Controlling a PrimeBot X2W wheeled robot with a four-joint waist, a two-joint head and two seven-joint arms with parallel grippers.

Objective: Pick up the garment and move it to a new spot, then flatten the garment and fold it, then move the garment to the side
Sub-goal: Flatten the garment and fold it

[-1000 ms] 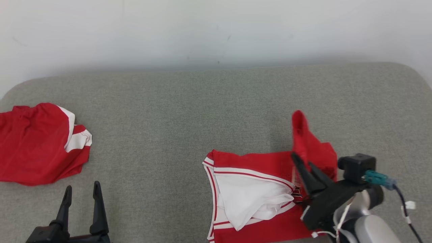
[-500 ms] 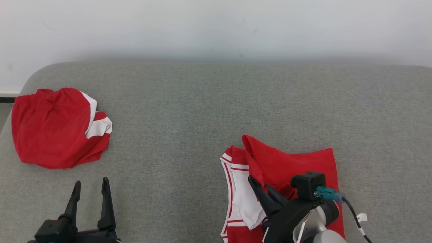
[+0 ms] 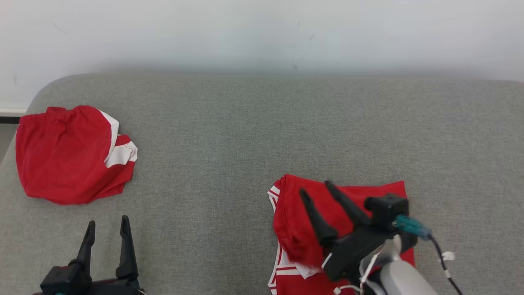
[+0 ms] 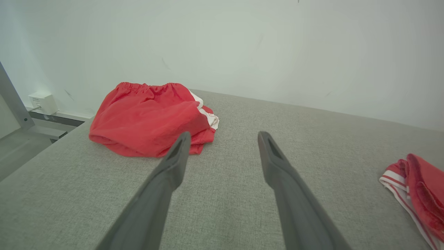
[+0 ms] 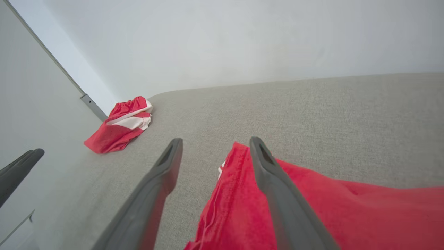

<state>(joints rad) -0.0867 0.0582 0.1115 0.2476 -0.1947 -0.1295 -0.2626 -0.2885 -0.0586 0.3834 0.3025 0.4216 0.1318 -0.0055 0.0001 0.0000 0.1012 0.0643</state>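
One fold looks done: the garment [image 3: 292,223] lies doubled over at five o'clock on the grey cushion [image 3: 229,135]. The right gripper [image 3: 316,187] hovers over it, jaws spread, holding nothing; the left gripper [image 3: 107,221], at seven o'clock, is likewise wide and empty. Moving it aside remains.

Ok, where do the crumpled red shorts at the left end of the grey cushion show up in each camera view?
Head view: crumpled red shorts at the left edge, mid-height.
Left wrist view: left of centre, just above mid-height.
Right wrist view: small, at the far left, mid-height.
Shared landmark: the folded red garment, lower right in the head view, at the right edge in the left wrist view, bottom right in the right wrist view.
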